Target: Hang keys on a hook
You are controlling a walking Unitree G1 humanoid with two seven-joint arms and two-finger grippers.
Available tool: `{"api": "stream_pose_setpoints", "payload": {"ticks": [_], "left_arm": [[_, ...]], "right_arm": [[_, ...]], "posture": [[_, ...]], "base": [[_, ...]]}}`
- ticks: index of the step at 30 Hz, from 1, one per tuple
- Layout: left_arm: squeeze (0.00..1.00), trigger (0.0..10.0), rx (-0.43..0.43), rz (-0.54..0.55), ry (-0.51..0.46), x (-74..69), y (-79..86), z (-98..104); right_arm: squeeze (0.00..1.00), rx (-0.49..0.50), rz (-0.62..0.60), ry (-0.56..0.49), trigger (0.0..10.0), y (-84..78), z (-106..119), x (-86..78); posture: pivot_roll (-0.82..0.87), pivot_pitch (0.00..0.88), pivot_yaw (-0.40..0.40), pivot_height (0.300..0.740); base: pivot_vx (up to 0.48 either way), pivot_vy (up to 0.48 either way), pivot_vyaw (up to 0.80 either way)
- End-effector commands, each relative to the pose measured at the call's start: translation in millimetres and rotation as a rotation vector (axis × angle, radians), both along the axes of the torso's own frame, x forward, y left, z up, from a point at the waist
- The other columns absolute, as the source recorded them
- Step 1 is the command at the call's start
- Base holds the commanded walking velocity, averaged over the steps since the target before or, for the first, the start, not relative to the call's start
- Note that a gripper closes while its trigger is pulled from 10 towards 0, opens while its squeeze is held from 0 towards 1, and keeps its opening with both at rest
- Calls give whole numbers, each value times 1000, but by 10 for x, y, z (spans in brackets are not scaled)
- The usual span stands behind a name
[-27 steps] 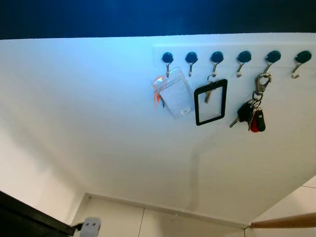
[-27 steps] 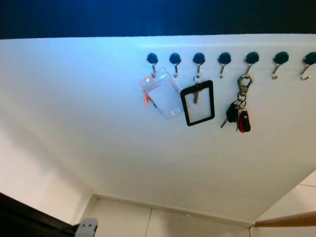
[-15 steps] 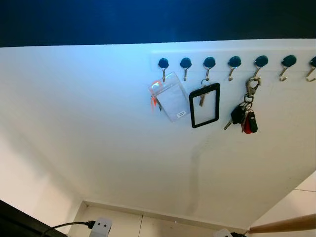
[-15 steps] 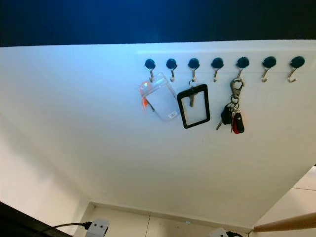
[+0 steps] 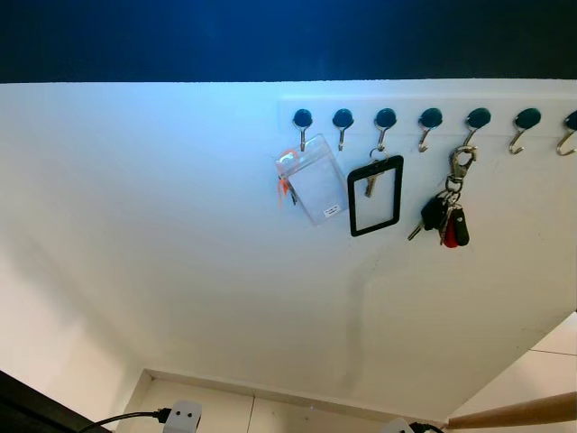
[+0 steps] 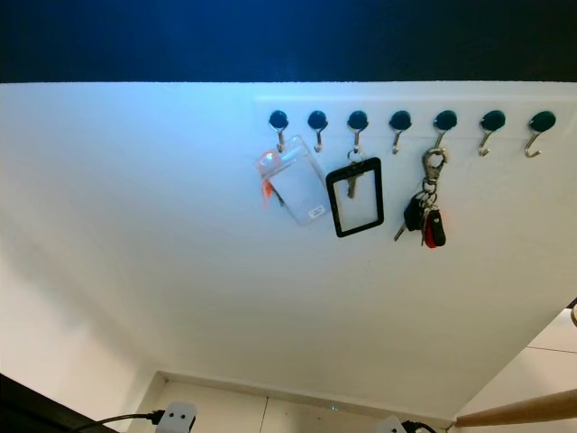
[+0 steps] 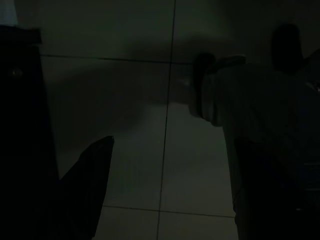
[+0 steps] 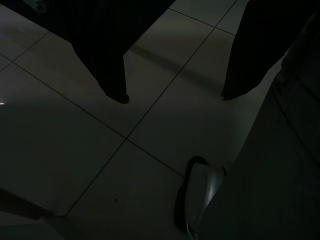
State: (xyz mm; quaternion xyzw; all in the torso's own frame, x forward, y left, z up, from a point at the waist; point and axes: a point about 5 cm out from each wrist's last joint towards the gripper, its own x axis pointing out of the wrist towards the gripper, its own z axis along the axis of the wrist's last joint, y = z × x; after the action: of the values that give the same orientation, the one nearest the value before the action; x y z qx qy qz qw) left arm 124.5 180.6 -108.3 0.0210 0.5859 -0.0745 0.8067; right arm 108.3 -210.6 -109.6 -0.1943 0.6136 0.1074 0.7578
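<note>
Our right hand (image 8: 172, 97) and left hand (image 7: 170, 150) hang open and empty above the floor; the keys (image 5: 446, 221) already hang on a hook (image 5: 473, 126), high above both.

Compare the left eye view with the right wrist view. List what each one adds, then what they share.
Left eye view: a white wall with a row of hooks. The keys hang from the fifth hook from the left, a clear card holder from the first, and a black-framed holder from the third.
Right wrist view: the right gripper, fingers apart and holding nothing, and a pale rounded shape too dark to identify.
Shared: the tiled floor.
</note>
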Motion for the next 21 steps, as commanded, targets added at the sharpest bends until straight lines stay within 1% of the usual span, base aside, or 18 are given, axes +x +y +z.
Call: {"api": "stream_pose_setpoints", "payload": {"ticks": [1,4,9,13,21], "left_arm": [[0,10000,5,4,22,-39,-2,-13],[0,10000,0,27,22,-30,-2,-11],[0,10000,-11,-3,13,-7,-41,-7],[0,10000,-8,1,9,-20,-26,-9],[0,10000,2,-41,20,-77,-11,-23]], "right_arm": [[0,31,8,6,10000,103,-23,-25],[0,31,7,6,10000,103,-25,-32],[0,29,17,18,10000,102,-33,-67],[0,29,13,18,10000,105,-33,-64],[0,30,3,11,10000,118,-36,-68]], "posture": [[-120,40,73,740],[-120,40,73,740],[-114,54,68,740],[-117,64,72,740],[-122,75,82,740]], "base": [[0,0,0],[0,0,0],[0,0,0],[-274,0,0],[-324,0,0]]}}
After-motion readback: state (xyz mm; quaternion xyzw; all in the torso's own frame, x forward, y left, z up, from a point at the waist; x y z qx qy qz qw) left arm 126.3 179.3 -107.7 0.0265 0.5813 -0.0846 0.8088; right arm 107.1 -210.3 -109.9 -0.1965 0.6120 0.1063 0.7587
